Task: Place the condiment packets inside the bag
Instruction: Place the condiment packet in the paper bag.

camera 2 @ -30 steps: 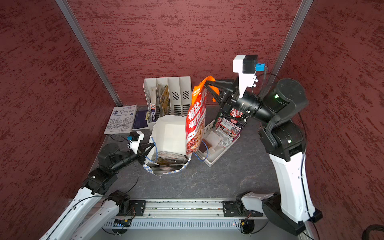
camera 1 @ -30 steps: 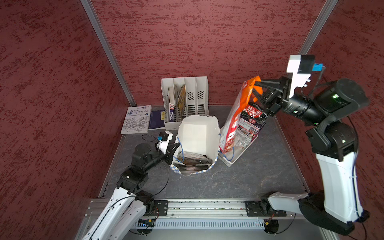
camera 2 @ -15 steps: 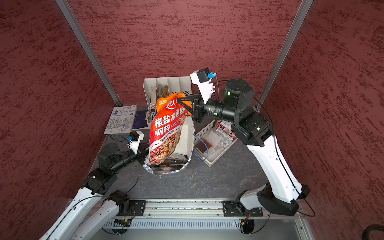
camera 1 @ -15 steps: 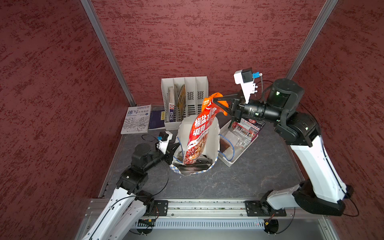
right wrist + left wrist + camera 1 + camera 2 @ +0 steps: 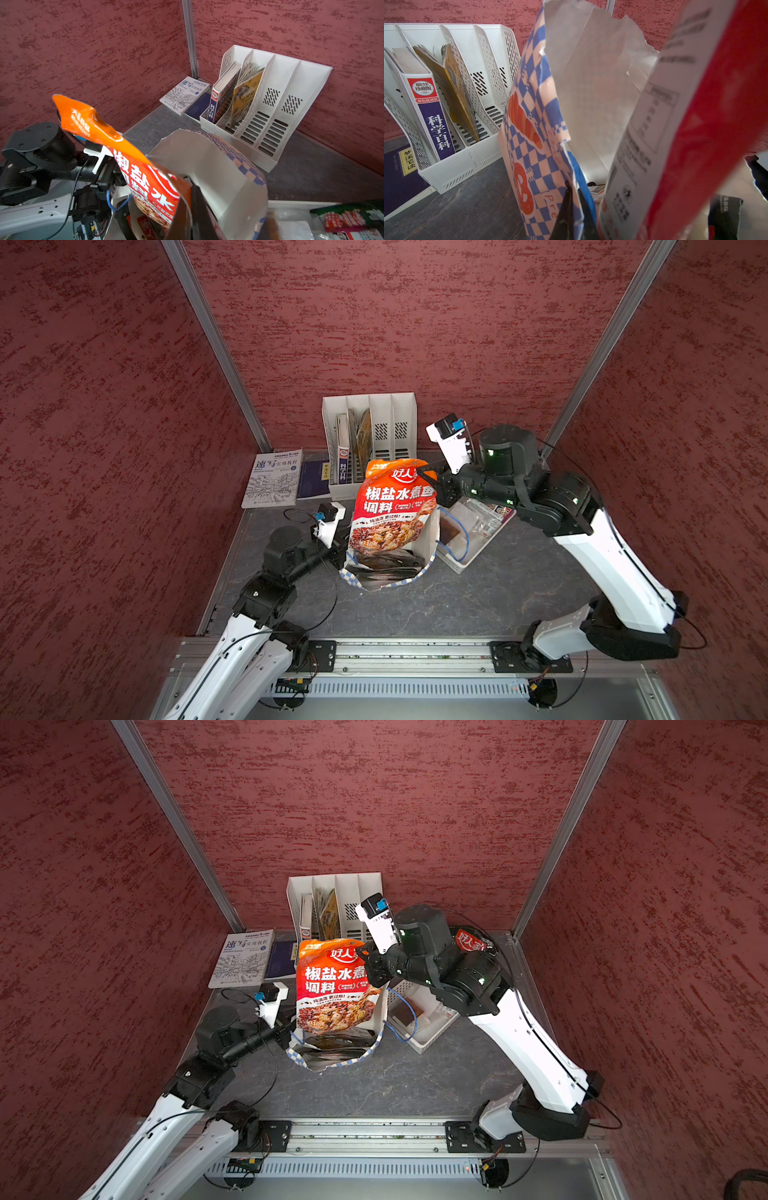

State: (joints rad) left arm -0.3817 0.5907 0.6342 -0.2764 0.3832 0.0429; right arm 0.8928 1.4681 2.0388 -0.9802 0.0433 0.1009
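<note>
1. The right claw (image 5: 428,476) is clenched on the top corner of an orange-red packet (image 5: 392,506), in the middle of both top views.
2. The packet hangs upright, printed face towards the camera. Its lower end dips into the open mouth of the bag (image 5: 424,540), and its top stands well above the rim.
3. The bag sits on the table (image 5: 457,605) at frame centre. Darker packets (image 5: 386,564) lie inside it.
4. The left claw (image 5: 574,207) is clenched on the bag's checked side edge, at the bag's left in a top view (image 5: 291,1031).
5. Just right of the bag, touching it, is a white basket (image 5: 461,566) with more packets (image 5: 494,514) in it, partly hidden by the right arm.
6. A file rack (image 5: 399,414) stands behind the bag against the back wall, with books in its left slots.
7. Two books (image 5: 272,479) lie flat left of the rack.
</note>
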